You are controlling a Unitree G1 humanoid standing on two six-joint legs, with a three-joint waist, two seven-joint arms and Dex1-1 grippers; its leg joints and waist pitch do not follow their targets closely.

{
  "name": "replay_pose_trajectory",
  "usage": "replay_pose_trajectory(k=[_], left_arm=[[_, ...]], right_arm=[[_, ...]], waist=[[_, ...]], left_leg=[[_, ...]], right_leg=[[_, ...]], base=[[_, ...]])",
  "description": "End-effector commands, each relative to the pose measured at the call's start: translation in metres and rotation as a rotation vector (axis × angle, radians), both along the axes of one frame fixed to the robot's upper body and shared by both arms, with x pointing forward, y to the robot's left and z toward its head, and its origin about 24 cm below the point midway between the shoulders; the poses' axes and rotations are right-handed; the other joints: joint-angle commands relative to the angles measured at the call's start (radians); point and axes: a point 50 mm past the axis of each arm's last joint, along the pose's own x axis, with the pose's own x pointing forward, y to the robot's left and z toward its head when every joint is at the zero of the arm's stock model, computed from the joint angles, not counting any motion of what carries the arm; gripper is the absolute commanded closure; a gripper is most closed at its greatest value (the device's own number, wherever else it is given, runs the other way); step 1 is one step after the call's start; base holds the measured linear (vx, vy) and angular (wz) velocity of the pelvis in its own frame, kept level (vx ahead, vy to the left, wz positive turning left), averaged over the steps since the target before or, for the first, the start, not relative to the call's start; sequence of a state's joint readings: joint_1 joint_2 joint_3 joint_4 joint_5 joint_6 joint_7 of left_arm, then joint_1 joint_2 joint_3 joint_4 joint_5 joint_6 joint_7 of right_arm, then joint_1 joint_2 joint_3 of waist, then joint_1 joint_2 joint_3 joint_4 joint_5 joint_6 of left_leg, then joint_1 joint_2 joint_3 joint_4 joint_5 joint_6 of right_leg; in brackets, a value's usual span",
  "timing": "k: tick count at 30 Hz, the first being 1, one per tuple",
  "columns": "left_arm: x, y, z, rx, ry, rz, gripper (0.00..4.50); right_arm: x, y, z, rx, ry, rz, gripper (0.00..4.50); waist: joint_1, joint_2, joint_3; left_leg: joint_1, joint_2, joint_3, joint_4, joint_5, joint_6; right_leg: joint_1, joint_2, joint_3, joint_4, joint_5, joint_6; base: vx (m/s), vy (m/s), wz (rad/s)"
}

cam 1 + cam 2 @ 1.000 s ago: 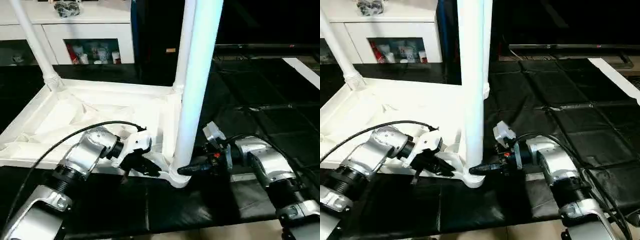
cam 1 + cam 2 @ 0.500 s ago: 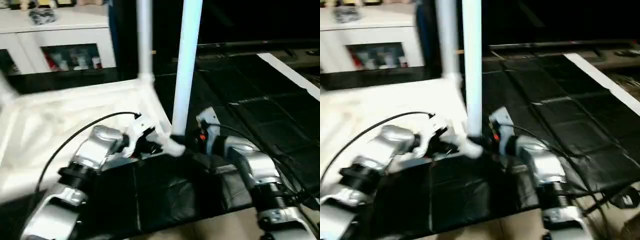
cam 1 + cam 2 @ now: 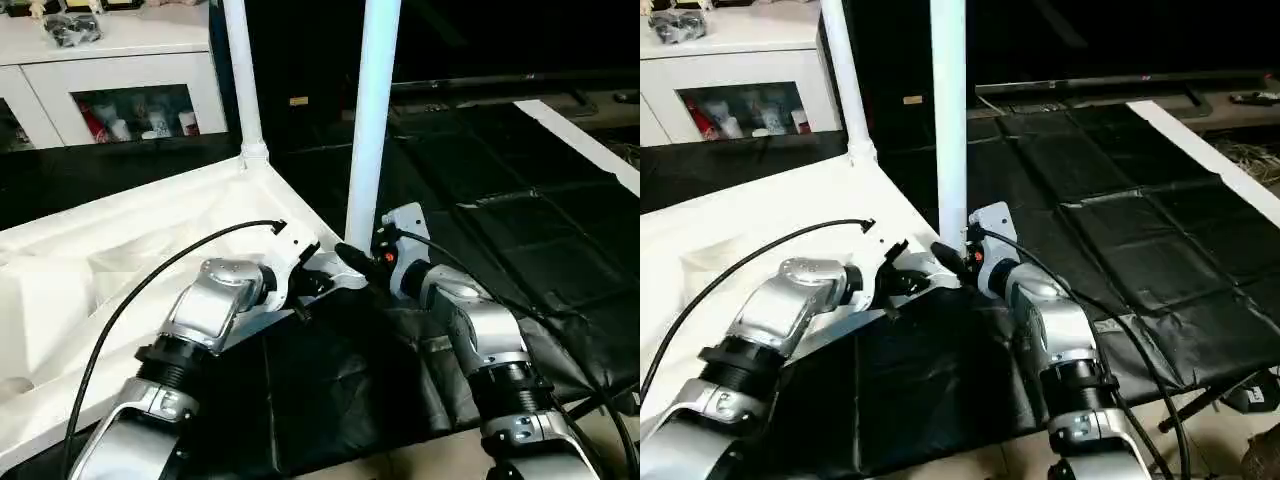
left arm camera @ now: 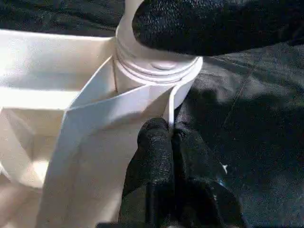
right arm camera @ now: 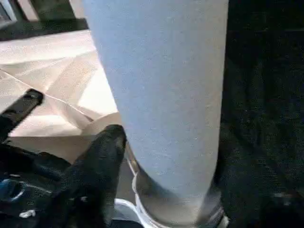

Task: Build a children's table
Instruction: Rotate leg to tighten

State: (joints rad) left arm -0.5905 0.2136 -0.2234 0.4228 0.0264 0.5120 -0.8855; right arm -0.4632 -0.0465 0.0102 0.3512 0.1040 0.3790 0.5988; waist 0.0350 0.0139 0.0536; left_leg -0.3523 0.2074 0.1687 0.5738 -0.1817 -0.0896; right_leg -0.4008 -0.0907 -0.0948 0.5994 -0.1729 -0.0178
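The children's table top (image 3: 120, 250) lies upside down on the left, white with a ribbed underside. Two white legs stand in its corner sockets: a near leg (image 3: 372, 130) and a far leg (image 3: 243, 80). My left gripper (image 4: 168, 133) is shut on the top's thin rim, just beside the near corner socket (image 4: 156, 71). My right gripper (image 3: 358, 258) sits at the foot of the near leg (image 5: 161, 95), reaching in from the right, with the leg's base right in front of it.
A white cabinet (image 3: 120, 80) with a glass door stands behind the table top. A black creased sheet covers the work table to the right, edged by a white strip (image 3: 590, 140). A black cable (image 3: 130, 300) loops over my left forearm.
The whole view has shifted and tilted, so the camera has moved. Both grippers stay at the near corner, the left still pinching the rim and the right still at the leg's foot.
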Motion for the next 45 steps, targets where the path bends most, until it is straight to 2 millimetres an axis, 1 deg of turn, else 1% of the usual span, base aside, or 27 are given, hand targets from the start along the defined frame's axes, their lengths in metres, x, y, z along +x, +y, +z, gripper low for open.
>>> replay_pose_trajectory(k=[1, 6, 7, 9, 12, 13, 14, 15, 17, 18, 19, 22, 23, 24, 25, 26, 27, 28, 29, 30, 31, 33, 37, 39, 40, 41, 45], left_arm=[[-0.003, -0.016, 0.011, -0.048, -0.054, -0.114, 4.5], [-0.004, -0.008, 0.011, -0.041, -0.072, -0.188, 4.5], [-0.006, -0.006, 0.01, -0.036, -0.074, -0.215, 4.5], [-0.011, 0.002, 0.005, -0.03, -0.062, -0.281, 4.5], [-0.018, 0.007, 0.002, -0.025, -0.048, -0.337, 4.5], [-0.023, 0.012, -0.002, -0.005, -0.032, -0.38, 4.5], [-0.026, 0.015, -0.005, 0.006, -0.026, -0.398, 4.5], [-0.031, 0.022, -0.009, 0.028, -0.01, -0.419, 4.5], [-0.032, 0.024, -0.01, 0.031, -0.006, -0.421, 4.5], [-0.034, 0.028, -0.011, 0.037, -0.002, -0.423, 4.5], [-0.034, 0.029, -0.011, 0.038, -0.001, -0.424, 4.5], [-0.038, 0.05, -0.013, 0.075, 0.016, -0.454, 4.5], [-0.039, 0.054, -0.014, 0.073, 0.024, -0.463, 4.5], [-0.039, 0.056, -0.015, 0.075, 0.031, -0.459, 4.5], [-0.038, 0.056, -0.015, 0.088, 0.031, -0.468, 4.5], [-0.037, 0.056, -0.015, 0.092, 0.029, -0.472, 4.5], [-0.036, 0.055, -0.014, 0.101, 0.022, -0.48, 4.5], [-0.035, 0.054, -0.014, 0.106, 0.017, -0.488, 4.5], [-0.035, 0.054, -0.013, 0.105, 0.017, -0.493, 4.5], [-0.035, 0.05, -0.012, 0.098, 0.018, -0.511, 4.5], [-0.035, 0.05, -0.012, 0.098, 0.018, -0.511, 4.5], [-0.037, 0.045, -0.012, 0.096, 0.021, -0.558, 4.5], [-0.038, 0.046, -0.012, 0.114, 0.014, -0.577, 4.5], [-0.038, 0.047, -0.014, 0.126, 0.014, -0.58, 4.5], [-0.04, 0.048, -0.016, 0.143, 0.012, -0.587, 4.5], [-0.04, 0.048, -0.016, 0.145, 0.011, -0.588, 4.5], [-0.041, 0.048, -0.016, 0.149, 0.008, -0.59, 4.5]], right_arm=[[-0.017, 0.025, -0.014, 0.005, 0.052, 0.189, 1.13], [-0.028, 0.004, -0.005, 0.003, 0.002, 0.291, 0.93], [-0.031, -0.002, -0.003, 0.006, -0.009, 0.316, 0.93], [-0.037, -0.016, 0.0, -0.032, -0.036, 0.357, 0.93], [-0.04, -0.021, -0.001, -0.035, -0.043, 0.372, 0.93], [-0.043, -0.022, -0.001, -0.038, -0.052, 0.397, 0.93], [-0.045, -0.023, -0.001, -0.041, -0.055, 0.411, 0.93], [-0.048, -0.023, -0.001, -0.049, -0.061, 0.439, 0.93], [-0.05, -0.024, -0.001, -0.045, -0.059, 0.448, 0.93], [-0.052, -0.022, 0.0, -0.039, -0.061, 0.463, 0.93], [-0.052, -0.022, 0.0, -0.038, -0.061, 0.466, 0.93], [-0.055, -0.015, 0.002, -0.038, -0.071, 0.527, 0.93], [-0.054, -0.013, 0.002, -0.033, -0.072, 0.527, 0.93], [-0.052, -0.016, 0.0, -0.038, -0.069, 0.511, 0.93], [-0.051, -0.022, 0.002, -0.044, -0.073, 0.524, 0.93], [-0.051, -0.024, 0.003, -0.046, -0.074, 0.531, 0.93], [-0.051, -0.026, 0.005, -0.04, -0.071, 0.542, 0.93], [-0.05, -0.028, 0.006, -0.039, -0.071, 0.56, 0.93], [-0.051, -0.03, 0.007, -0.044, -0.074, 0.58, 0.93], [-0.052, -0.034, 0.007, -0.06, -0.081, 0.623, 0.93], [-0.052, -0.035, 0.007, -0.061, -0.081, 0.624, 0.93], [-0.052, -0.039, 0.007, -0.061, -0.07, 0.667, 0.93], [-0.047, -0.038, 0.005, -0.061, -0.06, 0.693, 0.93], [-0.044, -0.037, 0.004, -0.068, -0.056, 0.705, 0.93], [-0.039, -0.035, 0.005, -0.067, -0.056, 0.711, 0.93], [-0.038, -0.034, 0.005, -0.066, -0.055, 0.712, 1.19], [-0.033, -0.032, 0.004, -0.085, -0.043, 0.748, 1.31]], waist=[[0.008, 0.011, -0.069], [0.009, 0.015, -0.068], [0.01, 0.006, -0.069], [0.018, 0.009, -0.068], [0.023, 0.003, -0.066], [0.025, -0.006, -0.066], [0.024, -0.003, -0.063], [0.025, -0.009, -0.063], [0.027, -0.004, -0.062], [0.027, -0.012, -0.062], [0.03, -0.008, -0.062], [0.028, -0.017, -0.061], [0.025, -0.01, -0.061], [0.023, -0.012, -0.061], [0.02, -0.056, -0.062], [0.031, -0.033, -0.061], [0.03, -0.029, -0.059], [0.032, -0.017, -0.061], [0.028, -0.011, -0.062], [0.027, -0.017, -0.062], [0.028, -0.007, -0.063], [0.031, -0.018, -0.067], [0.038, -0.021, -0.067], [0.041, -0.028, -0.066], [0.043, -0.042, -0.066], [0.047, -0.034, -0.065], [0.054, -0.036, -0.066]], left_leg=[[-0.006, 0.012, -0.003, -0.061, -0.201, 0.039], [-0.001, 0.014, 0.001, -0.059, -0.191, 0.055], [0.0, 0.015, 0.003, -0.058, -0.195, 0.061], [0.0, 0.017, 0.003, -0.057, -0.192, 0.066], [-0.002, 0.017, 0.002, -0.06, -0.204, 0.06], [-0.002, 0.018, 0.002, -0.06, -0.206, 0.058], [-0.003, 0.019, 0.001, -0.063, -0.209, 0.057], [-0.004, 0.02, 0.002, -0.063, -0.208, 0.055], [0.001, 0.022, 0.002, -0.064, -0.209, 0.052], [0.001, 0.022, 0.003, -0.063, -0.208, 0.053], [0.002, 0.022, 0.002, -0.064, -0.208, 0.051], [-0.003, 0.021, 0.001, -0.067, -0.209, 0.051], [-0.003, 0.02, 0.0, -0.067, -0.219, 0.043], [-0.003, 0.021, 0.001, -0.068, -0.221, 0.041], [-0.004, 0.022, 0.005, -0.066, -0.216, 0.045], [-0.001, 0.021, 0.001, -0.068, -0.201, 0.045], [0.001, 0.023, 0.003, -0.068, -0.206, 0.043], [0.004, 0.025, 0.002, -0.068, -0.216, 0.032], [0.008, 0.025, 0.002, -0.069, -0.243, 0.022], [0.006, 0.026, 0.001, -0.069, -0.249, 0.019], [0.008, 0.023, 0.002, -0.069, -0.269, 0.018], [0.003, 0.02, 0.002, -0.064, -0.25, 0.031], [0.0, 0.022, 0.003, -0.061, -0.213, 0.045], [0.0, 0.023, 0.003, -0.061, -0.208, 0.046], [0.0, 0.023, 0.005, -0.061, -0.209, 0.047], [0.001, 0.024, 0.003, -0.063, -0.211, 0.043], [0.005, 0.027, 0.003, -0.064, -0.214, 0.032]], right_leg=[[0.061, -0.045, 0.046, -0.077, -0.21, -0.19], [0.063, -0.044, 0.049, -0.075, -0.155, -0.215], [0.062, -0.044, 0.05, -0.076, -0.153, -0.218], [0.063, -0.046, 0.05, -0.074, -0.165, -0.216], [0.061, -0.05, 0.049, -0.077, -0.227, -0.2], [0.061, -0.051, 0.05, -0.079, -0.251, -0.188], [0.059, -0.052, 0.05, -0.08, -0.278, -0.181], [0.059, -0.052, 0.05, -0.081, -0.287, -0.176], [0.053, -0.052, 0.052, -0.082, -0.306, -0.168], [0.053, -0.052, 0.052, -0.082, -0.302, -0.169], [0.053, -0.052, 0.053, -0.078, -0.291, -0.173], [0.053, -0.052, 0.052, -0.079, -0.311, -0.158], [0.053, -0.052, 0.052, -0.079, -0.323, -0.154], [0.052, -0.051, 0.052, -0.08, -0.323, -0.154], [0.052, -0.05, 0.052, -0.082, -0.325, -0.148], [0.052, -0.055, 0.054, -0.075, -0.34, -0.146], [0.046, -0.056, 0.055, -0.079, -0.348, -0.147], [0.047, -0.055, 0.056, -0.079, -0.33, -0.151], [0.048, -0.049, 0.055, -0.081, -0.283, -0.163], [0.05, -0.049, 0.055, -0.076, -0.264, -0.17], [0.052, -0.048, 0.054, -0.077, -0.25, -0.179], [0.057, -0.05, 0.054, -0.071, -0.236, -0.192], [0.056, -0.053, 0.053, -0.07, -0.254, -0.2], [0.055, -0.053, 0.052, -0.069, -0.267, -0.198], [0.055, -0.054, 0.052, -0.073, -0.288, -0.186], [0.053, -0.056, 0.052, -0.073, -0.315, -0.181], [0.05, -0.055, 0.053, -0.069, -0.295, -0.179]], base=[[0.0, 0.0, 0.0], [0.0, 0.0, 0.0], [0.0, 0.0, 0.0], [0.0, 0.0, 0.0], [0.0, 0.0, 0.0], [0.0, 0.0, 0.0], [0.0, 0.0, 0.0], [0.0, 0.0, 0.0], [0.0, 0.0, 0.0], [0.0, 0.0, 0.0], [0.0, 0.0, 0.0], [0.0, 0.0, 0.0], [0.0, 0.0, 0.0], [0.0, 0.0, 0.0], [0.0, 0.0, 0.0], [0.0, 0.0, 0.0], [0.0, 0.0, 0.0], [0.0, 0.0, 0.0], [0.0, 0.0, 0.0], [0.0, 0.0, 0.0], [0.0, 0.0, 0.0], [0.0, 0.0, 0.0], [0.0, 0.0, 0.0], [0.0, 0.0, 0.0], [0.0, 0.0, 0.0], [0.0, 0.0, 0.0], [0.0, 0.0, 0.0]])
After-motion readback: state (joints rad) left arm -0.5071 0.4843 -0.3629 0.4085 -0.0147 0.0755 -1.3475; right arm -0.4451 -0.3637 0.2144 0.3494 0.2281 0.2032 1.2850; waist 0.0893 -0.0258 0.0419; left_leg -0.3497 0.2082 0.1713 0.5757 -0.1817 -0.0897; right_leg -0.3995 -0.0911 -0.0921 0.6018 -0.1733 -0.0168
